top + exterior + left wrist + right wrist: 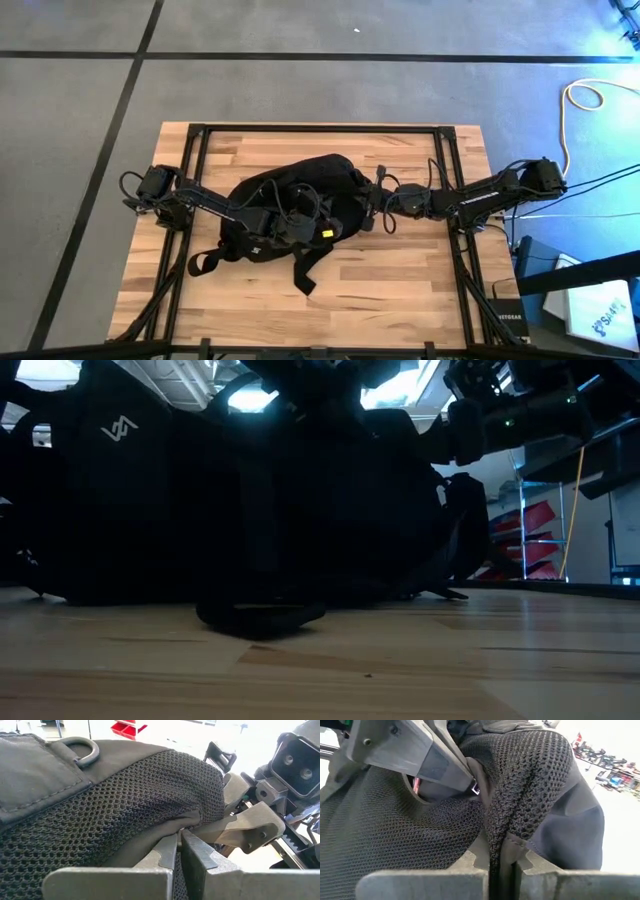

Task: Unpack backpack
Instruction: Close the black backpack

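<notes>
The black backpack (290,205) lies flat on the middle of the wooden table (400,290), its straps (300,268) trailing toward the near edge. In the low view the backpack (250,490) fills the picture, a white logo (118,428) on its upper left. My left gripper (338,222) reaches across the pack from the left and is shut on its mesh side. My right gripper (362,208) comes in from the right and is shut on the same mesh panel, close beside the left one. Nothing from inside the pack shows. My left gripper (180,840) pinches a fabric edge beside the mesh panel (189,820) between its two fingertips. The fingers come in nearly level from the table's left. The pack's bulk stays on the table. My right gripper (495,870) pinches a fold of the mesh (496,842) between its two fingers, more than one layer. It comes nearly level from the table's right. The mesh rises from the fingers in a gathered ridge.
Black frame rails (196,150) run along the table's left, right and far sides. A metal D-ring (82,750) sits on the pack's fabric panel. Cables (590,100) and boxes (590,310) lie on the floor off the right edge. Bare wood lies near the front.
</notes>
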`<state>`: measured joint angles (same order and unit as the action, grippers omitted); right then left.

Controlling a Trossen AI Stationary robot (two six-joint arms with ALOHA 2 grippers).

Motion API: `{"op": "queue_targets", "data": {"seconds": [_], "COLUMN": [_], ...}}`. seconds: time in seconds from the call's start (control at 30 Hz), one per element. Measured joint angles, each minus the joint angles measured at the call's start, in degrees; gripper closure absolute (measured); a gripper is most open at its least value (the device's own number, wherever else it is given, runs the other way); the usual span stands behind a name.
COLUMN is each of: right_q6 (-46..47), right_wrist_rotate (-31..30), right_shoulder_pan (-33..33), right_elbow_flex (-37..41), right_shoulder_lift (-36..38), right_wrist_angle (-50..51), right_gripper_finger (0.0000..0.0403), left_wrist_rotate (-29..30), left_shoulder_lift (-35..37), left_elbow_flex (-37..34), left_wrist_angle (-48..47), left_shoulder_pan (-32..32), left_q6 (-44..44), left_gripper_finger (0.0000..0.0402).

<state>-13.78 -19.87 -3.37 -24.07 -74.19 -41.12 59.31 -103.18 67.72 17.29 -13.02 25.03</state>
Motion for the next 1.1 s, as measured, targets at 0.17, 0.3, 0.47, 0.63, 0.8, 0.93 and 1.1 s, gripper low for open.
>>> {"op": "queue_targets", "data": {"seconds": [0.17, 0.3, 0.47, 0.63, 0.8, 0.93, 1.1], "right_q6": [-0.01, 0.1, 0.17, 0.19, 0.2, 0.0, 0.46], "right_wrist_rotate": [-2.02, -2.08, -2.74, -4.24, -5.91, -10.93, -12.02], "right_shoulder_pan": [-0.07, -0.07, -0.09, -0.09, -0.09, -0.03, 0.02], "right_elbow_flex": [-0.03, -0.05, -0.16, -0.07, -0.05, 0.17, 0.17], "right_shoulder_lift": [0.0, 0.0, 0.0, -0.09, -0.09, -0.09, -0.07], "right_wrist_angle": [0.34, 0.35, -0.03, -0.58, -0.57, 0.06, -0.02], "right_gripper_finger": [0.0403, 0.0403, 0.0403, 0.0403, 0.0403, 0.0403, 0.0403], "left_wrist_rotate": [-0.29, 1.13, 2.97, 4.48, 7.6, 12.31, 14.18], "left_shoulder_lift": [0.0, 0.03, 0.48, 0.62, 0.7, 2.23, 5.7], "left_elbow_flex": [0.0, 0.0, 0.07, 0.2, 0.2, 0.04, 0.04], "left_wrist_angle": [-0.1, -0.3, -0.93, -6.67, -8.25, -11.71, -17.97], "left_shoulder_pan": [0.05, -0.19, -0.63, -0.63, -1.01, -1.71, -2.92], "left_q6": [-0.79, -2.96, -4.88, -0.26, -0.17, 0.35, 3.97], "left_gripper_finger": [0.0401, 0.0401, 0.0401, 0.0401, 0.0401, 0.04, 0.04]}}
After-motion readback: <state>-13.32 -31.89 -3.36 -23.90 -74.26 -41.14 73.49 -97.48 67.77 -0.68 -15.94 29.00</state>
